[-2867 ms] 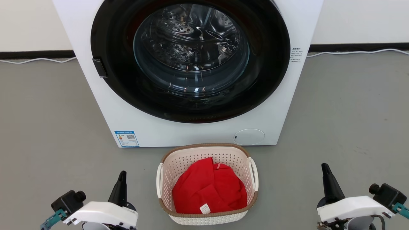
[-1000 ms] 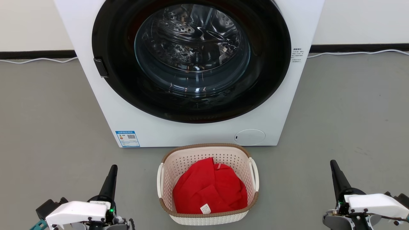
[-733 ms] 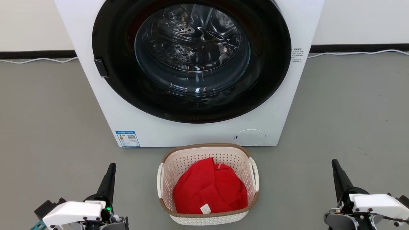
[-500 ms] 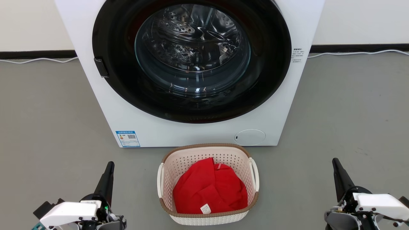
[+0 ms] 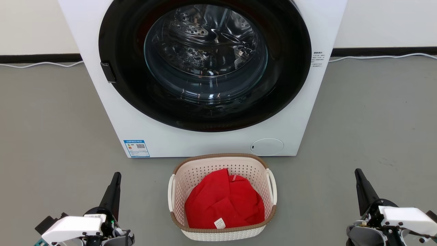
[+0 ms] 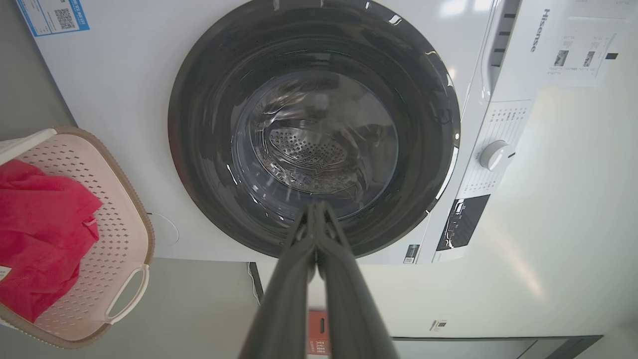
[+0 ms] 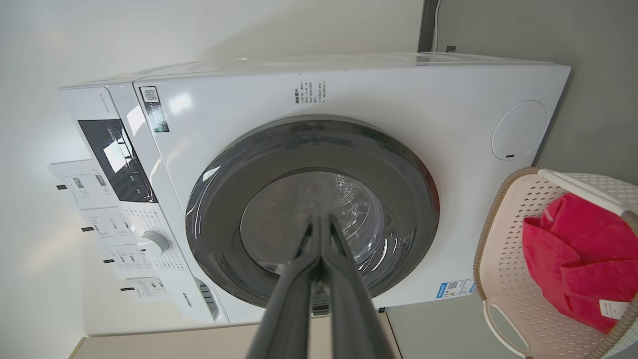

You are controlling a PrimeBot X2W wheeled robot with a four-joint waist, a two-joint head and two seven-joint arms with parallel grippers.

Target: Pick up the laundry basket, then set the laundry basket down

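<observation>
Head view: looked down on a grey floor (image 5: 51,119) running back to a pale wall (image 5: 375,20). Took in a white washing machine (image 5: 211,143) standing on that floor, square ahead. Made out its round dark-framed door (image 5: 205,65), with glass in the middle and a shiny perforated drum behind. Found the laundry basket (image 5: 218,158) upright on the floor, just before the machine's front, about midway between the two grippers and well apart from each. Saw a crumpled red cloth (image 5: 223,201) lying inside it. Placed the left gripper (image 5: 116,177) at the lower left, fingers pressed together to the tip and gripping nothing, aimed toward the machine; matched by the left wrist view, both dark fingers meeting before the door. Placed the right gripper (image 5: 357,172) at the lower right, likewise closed up on nothing, tips touching in the right wrist view. Noted a white loop handle (image 5: 169,193) on each side of the basket, both free. Picked out a round white cover (image 5: 266,146) low on the machine's right, a blue label (image 5: 136,148) low on its left, and a small white tag (image 5: 219,223) on the cloth.
</observation>
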